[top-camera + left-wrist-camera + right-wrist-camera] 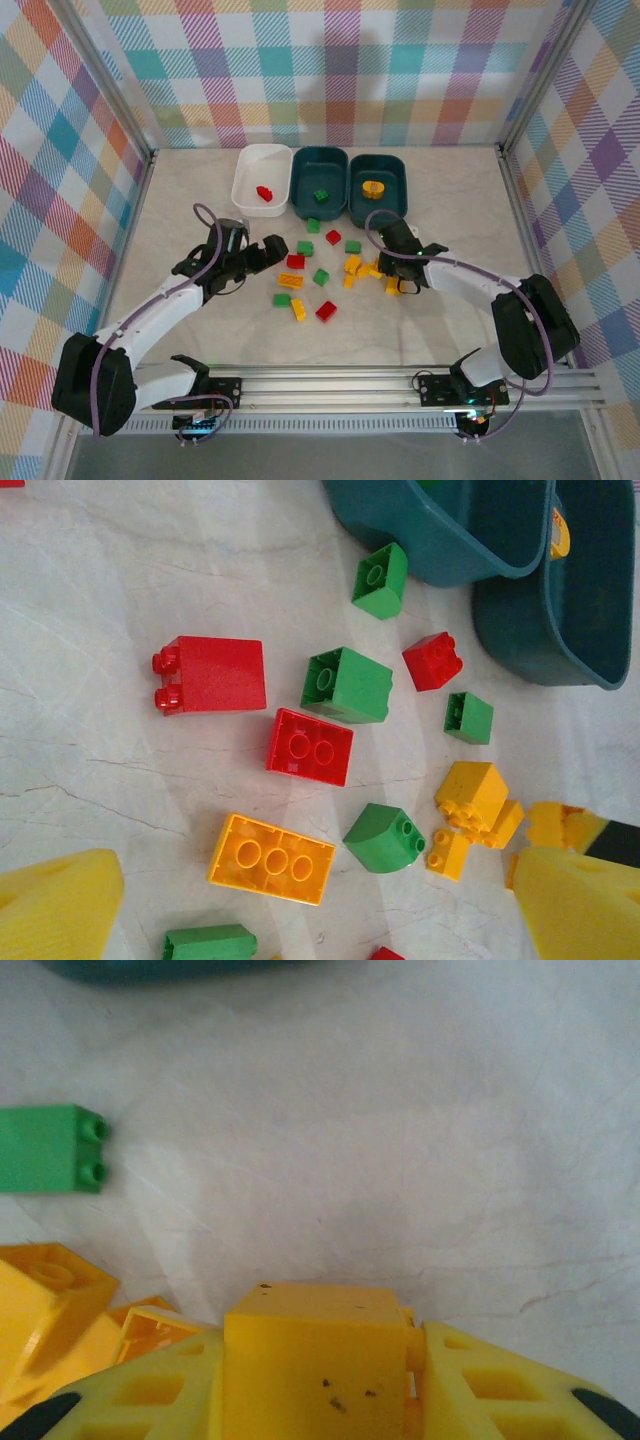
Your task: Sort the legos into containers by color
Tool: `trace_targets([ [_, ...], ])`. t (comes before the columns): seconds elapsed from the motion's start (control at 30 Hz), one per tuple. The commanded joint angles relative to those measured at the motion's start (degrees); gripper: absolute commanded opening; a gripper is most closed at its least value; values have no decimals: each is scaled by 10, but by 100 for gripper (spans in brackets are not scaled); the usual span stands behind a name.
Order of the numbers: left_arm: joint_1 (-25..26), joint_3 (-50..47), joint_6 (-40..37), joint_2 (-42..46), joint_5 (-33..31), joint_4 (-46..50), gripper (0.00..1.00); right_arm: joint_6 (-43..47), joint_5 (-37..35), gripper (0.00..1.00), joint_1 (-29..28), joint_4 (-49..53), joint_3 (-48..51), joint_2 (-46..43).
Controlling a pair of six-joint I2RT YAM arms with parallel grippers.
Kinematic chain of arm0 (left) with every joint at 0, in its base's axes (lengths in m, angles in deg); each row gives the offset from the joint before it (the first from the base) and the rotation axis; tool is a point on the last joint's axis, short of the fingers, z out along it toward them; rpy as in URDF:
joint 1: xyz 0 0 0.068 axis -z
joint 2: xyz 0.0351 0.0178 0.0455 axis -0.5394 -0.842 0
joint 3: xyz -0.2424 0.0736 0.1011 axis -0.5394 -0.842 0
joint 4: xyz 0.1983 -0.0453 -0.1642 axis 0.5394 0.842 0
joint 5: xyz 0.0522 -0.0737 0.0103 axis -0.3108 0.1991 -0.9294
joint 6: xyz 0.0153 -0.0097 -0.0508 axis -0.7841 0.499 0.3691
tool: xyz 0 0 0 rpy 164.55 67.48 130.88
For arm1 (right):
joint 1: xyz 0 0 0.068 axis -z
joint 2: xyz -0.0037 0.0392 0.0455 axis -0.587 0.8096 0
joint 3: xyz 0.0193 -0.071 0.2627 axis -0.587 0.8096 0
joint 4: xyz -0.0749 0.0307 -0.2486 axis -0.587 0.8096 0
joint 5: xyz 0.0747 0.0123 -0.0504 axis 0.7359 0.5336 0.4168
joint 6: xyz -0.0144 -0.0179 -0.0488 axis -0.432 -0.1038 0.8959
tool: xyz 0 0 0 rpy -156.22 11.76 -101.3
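White bin (262, 165): far centre, leftmost.
Teal bins (320, 165): two, just right of it.
Left gripper (258, 262): fingers spread wide, empty, left of the loose bricks.
Right gripper (320, 1380): clamped on yellow brick (310, 1335), right of them.
Legos (321, 277): scattered near of bins; likely light, rigid, slick; pinch flat opposite sides.

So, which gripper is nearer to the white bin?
Left. The left gripper is just on the near side of the white bin; the right gripper, closed on a yellow brick, is farther away, off to the bin's right.
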Motion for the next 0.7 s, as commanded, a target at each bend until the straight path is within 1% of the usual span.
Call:
trace_targets([
  [0.0, 5, 1, -17, -11, -3, 17, 100, 25, -18, 39, 0, 5, -51, -3],
  [0.2, 5, -4, -23, -17, -3, 18, 100, 31, 5, 39, 0, -7, -77, 58],
  [0.3, 5, -10, -26, -22, -3, 19, 100, 26, -9, 40, 1, -7, -76, 84],
  [0.37, 5, -15, -26, -28, -2, 16, 100, 22, -20, 41, 9, -4, -71, 98],
  [0.5, 5, -19, -25, -48, 7, 2, 100, 12, -13, 45, 30, -17, -58, 117],
  [0.53, 5, -18, -26, -54, 9, -1, 100, 14, -10, 49, 30, -20, -56, 119],
  [0.6, 5, -16, -28, -66, 14, -7, 100, 17, -2, 63, 30, -16, -62, 123],
  [0.67, 5, -12, -28, -79, 19, -11, 100, 21, 3, 70, 31, -15, -65, 120],
])
